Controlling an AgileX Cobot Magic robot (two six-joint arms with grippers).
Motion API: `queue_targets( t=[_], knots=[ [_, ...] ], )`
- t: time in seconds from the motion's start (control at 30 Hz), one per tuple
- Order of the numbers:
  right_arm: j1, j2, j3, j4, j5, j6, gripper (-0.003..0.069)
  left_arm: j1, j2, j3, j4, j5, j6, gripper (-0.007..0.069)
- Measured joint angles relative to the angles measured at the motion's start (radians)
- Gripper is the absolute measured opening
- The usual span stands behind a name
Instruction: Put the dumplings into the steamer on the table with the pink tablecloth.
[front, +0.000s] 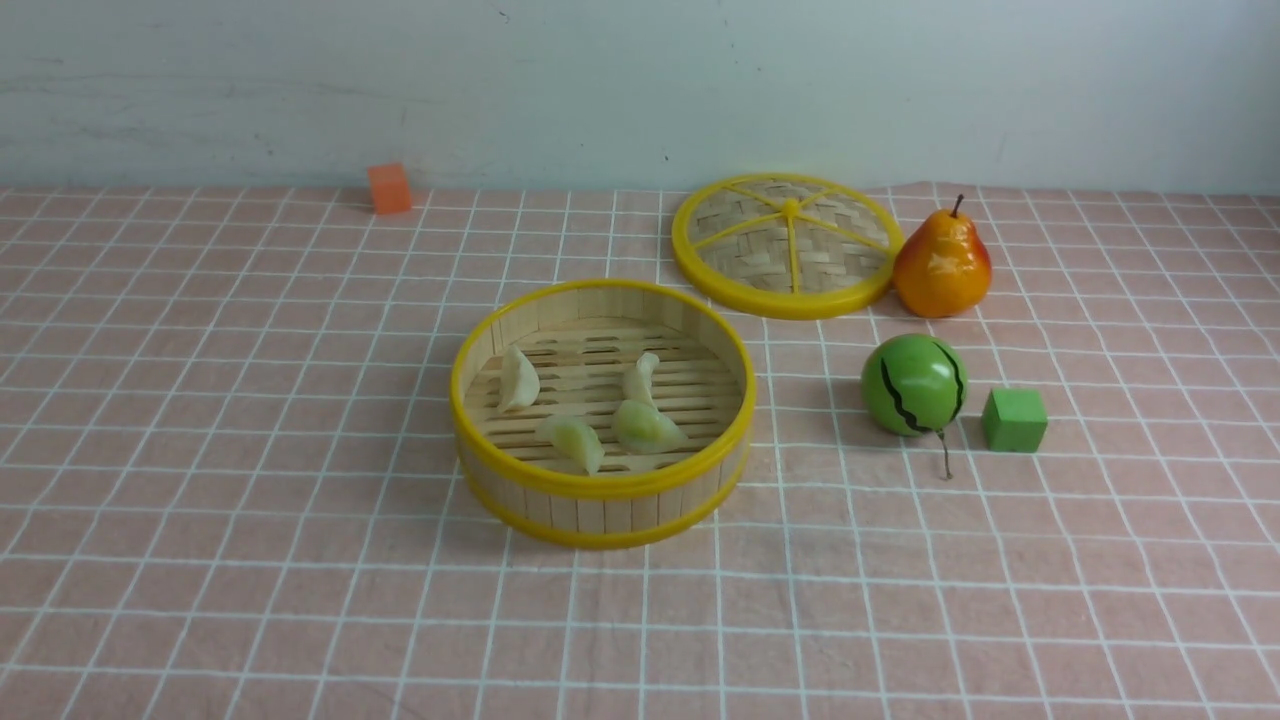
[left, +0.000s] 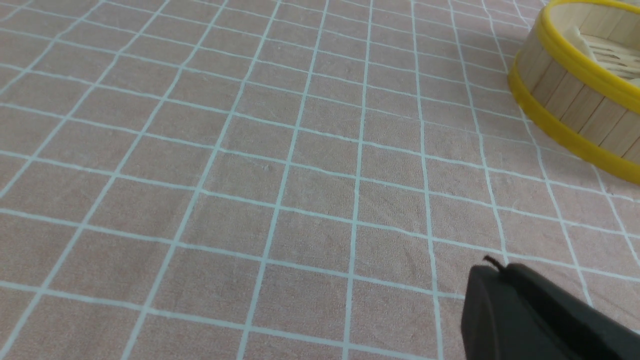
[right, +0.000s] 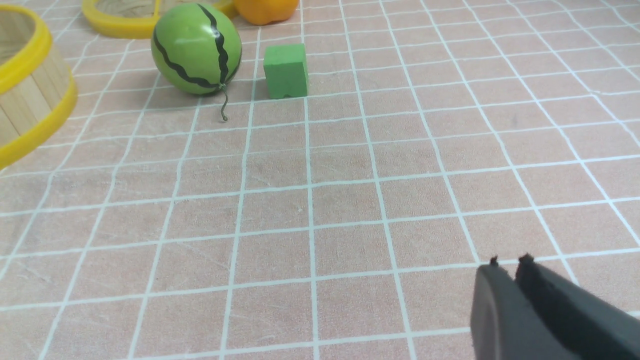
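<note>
You have all four dumplings (front: 580, 405) lying on the slatted floor of the steamer (front: 603, 487); none sits on the pink tablecloth (front: 250, 420), so the job looks finished. Left gripper (left: 495, 267) is closed and empty; right gripper (right: 507, 262) shows a narrow gap, holding nothing.

Right hand (right: 505, 267) empty over pink tablecloth (right: 320, 200).

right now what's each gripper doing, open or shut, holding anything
left gripper: shut, holding nothing.
right gripper: fingertips nearly together with a thin gap, holding nothing; shut.
</note>
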Motion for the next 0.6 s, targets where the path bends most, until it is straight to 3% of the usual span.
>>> queue_targets(
  t=[0.6],
  knots=[
    [0.0,0.0,0.0,0.0,0.0,0.0,0.0085,0.0,0.0,0.001,0.0,-0.003,0.0,-0.0013]
  ],
)
